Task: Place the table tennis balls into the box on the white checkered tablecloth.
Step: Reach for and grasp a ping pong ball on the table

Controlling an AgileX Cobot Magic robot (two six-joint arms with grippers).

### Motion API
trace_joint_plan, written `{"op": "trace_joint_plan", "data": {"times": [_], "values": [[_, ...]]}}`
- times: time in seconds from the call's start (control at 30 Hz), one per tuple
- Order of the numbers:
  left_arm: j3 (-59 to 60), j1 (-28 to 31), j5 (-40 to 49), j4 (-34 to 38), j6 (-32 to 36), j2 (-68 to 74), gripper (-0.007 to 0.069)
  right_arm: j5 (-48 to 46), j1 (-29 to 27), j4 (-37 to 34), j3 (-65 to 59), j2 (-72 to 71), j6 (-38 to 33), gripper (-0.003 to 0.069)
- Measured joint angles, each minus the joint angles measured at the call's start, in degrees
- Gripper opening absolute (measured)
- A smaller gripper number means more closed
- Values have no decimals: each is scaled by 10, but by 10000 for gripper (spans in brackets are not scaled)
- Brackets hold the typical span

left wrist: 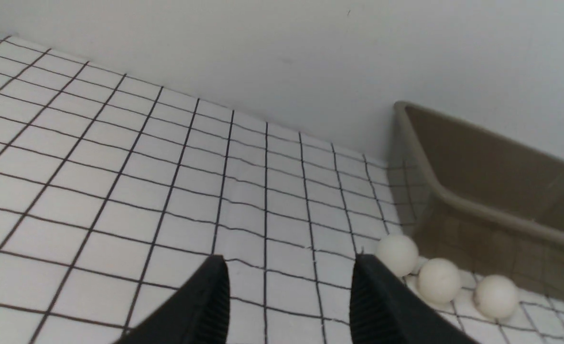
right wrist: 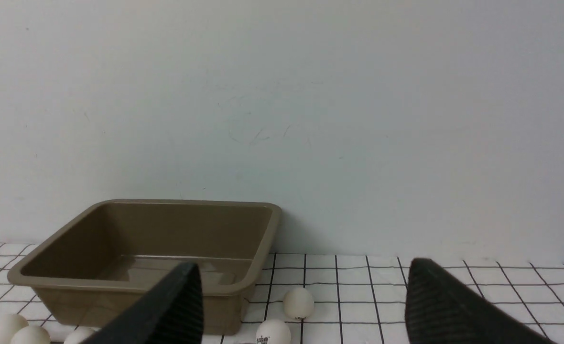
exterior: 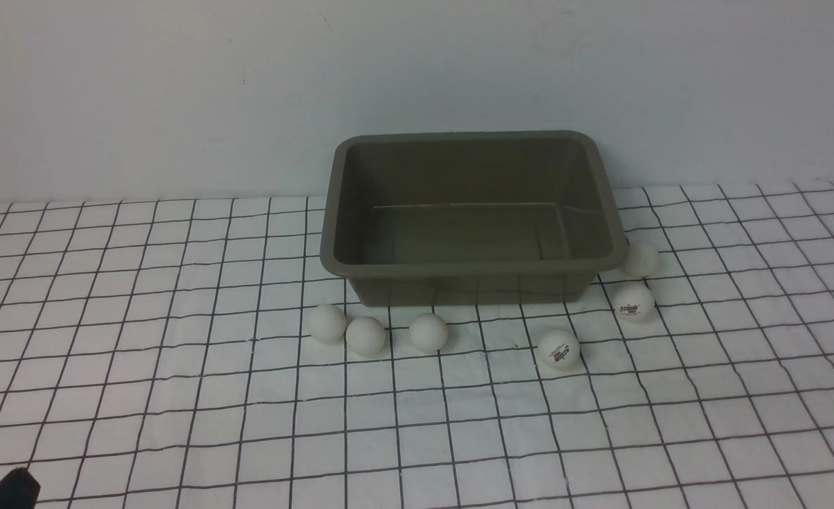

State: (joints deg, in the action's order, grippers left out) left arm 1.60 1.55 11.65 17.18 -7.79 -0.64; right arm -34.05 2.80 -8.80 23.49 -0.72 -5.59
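Front view catches only a black scrap of the left arm (exterior: 7,491) at the near left corner, low over the white checkered tablecloth (exterior: 141,396); the right arm is outside that shot. Seen from the left wrist view, the left tool (left wrist: 289,267) hangs low above the cloth, its two black fingers (left wrist: 205,306) standing apart with only bare cloth between them, aimed toward the left end of the box (exterior: 470,267). Seen from the right wrist view, the right tool (right wrist: 303,267) sits level and faces the wall (exterior: 177,85), its fingers spread wide and gripping nothing, well back from the box's right end. I count one box, olive-grey, standing on the far part of the cloth close to the wall, and six table tennis balls (exterior: 428,332), all lying on the cloth outside it. Three plain balls (exterior: 365,336) line the box's near side toward the left, the two leftmost nearly touching. Two printed balls (exterior: 558,348) off the near right corner carry a dark-and-red logo, too small for me to read. The sixth ball (exterior: 640,259) sits just beside the box's right end.
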Motion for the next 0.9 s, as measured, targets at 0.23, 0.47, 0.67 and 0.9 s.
{"op": "trace_joint_plan", "data": {"times": [0.23, 0.47, 0.67, 0.9], "values": [[0, 0, -28, 57, -3, 0, 321, -28, 0, -1, 0, 0, 0, 514], [-45, 0, 13, 71, -4, 0, 321, -48, 0, -16, 0, 0, 0, 514], [-169, 0, 132, 78, 37, 10, 321, -54, 0, -69, 0, 0, -22, 514], [-236, 0, 215, 94, 175, 118, 321, -79, 0, -133, 0, 5, -114, 514]]}}
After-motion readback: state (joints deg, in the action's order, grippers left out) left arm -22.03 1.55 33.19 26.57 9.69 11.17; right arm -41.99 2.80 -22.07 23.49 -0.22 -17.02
